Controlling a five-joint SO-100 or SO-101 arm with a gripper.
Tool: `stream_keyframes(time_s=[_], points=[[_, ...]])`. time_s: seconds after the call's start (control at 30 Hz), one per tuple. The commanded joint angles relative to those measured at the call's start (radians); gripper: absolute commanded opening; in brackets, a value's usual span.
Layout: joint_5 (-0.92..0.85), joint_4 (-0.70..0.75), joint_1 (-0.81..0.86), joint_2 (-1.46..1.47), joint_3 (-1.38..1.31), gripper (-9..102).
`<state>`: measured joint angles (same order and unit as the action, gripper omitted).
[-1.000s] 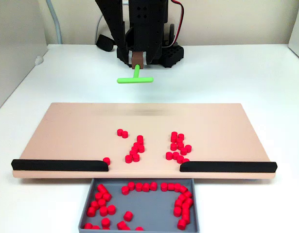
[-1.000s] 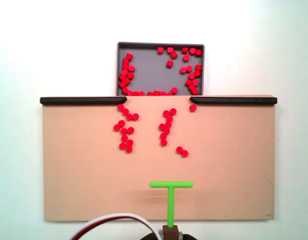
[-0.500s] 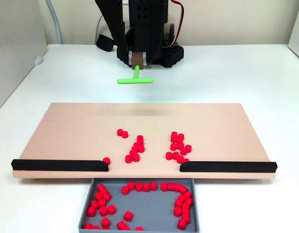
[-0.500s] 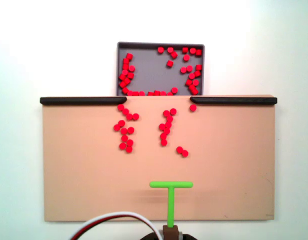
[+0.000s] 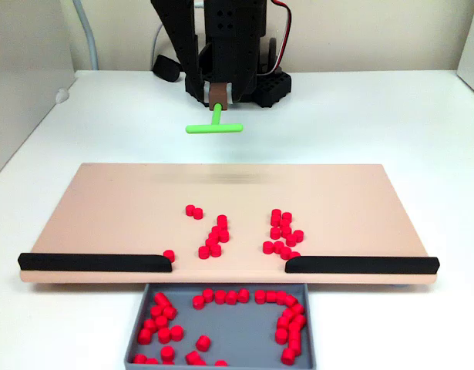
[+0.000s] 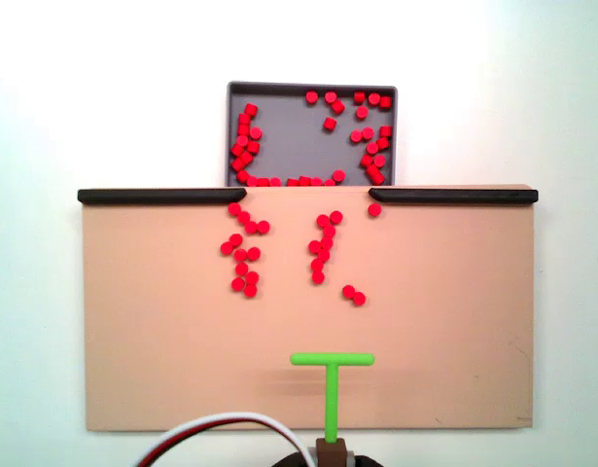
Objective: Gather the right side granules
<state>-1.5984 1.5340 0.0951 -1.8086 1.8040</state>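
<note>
Tool (image 5: 215,102) pinches the green stick (image 5: 214,126) by its stem. Granules (image 5: 281,231) near the tray (image 5: 135,331): light, glossy, roll readily; judged best swept with the crossbar, not gripped.

Green T-stick (image 5: 214,126) still in its place of a second ago, in fixed view.

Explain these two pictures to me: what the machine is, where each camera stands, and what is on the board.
A small black robot arm stands at the table's far side. Its tool grips a green T-shaped stick, raised above the tan board. One fixed view faces the arm from the front; another looks straight down, arm at the bottom edge. Loose red granules lie on the board in clusters. Two black rails leave a gap leading to a grey tray, which already holds many granules.
</note>
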Motion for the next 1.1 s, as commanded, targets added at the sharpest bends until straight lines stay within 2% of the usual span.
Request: stream_keyframes(time_s=[0.0, 0.73, 1.07], points=[[0.003, 0.002, 0.006, -0.009, -0.021, 0], [-0.017, 0.000, 0.021, 0.041, -0.023, 0], [-0.195, 0.009, 0.106, 0.023, -0.009, 0]])
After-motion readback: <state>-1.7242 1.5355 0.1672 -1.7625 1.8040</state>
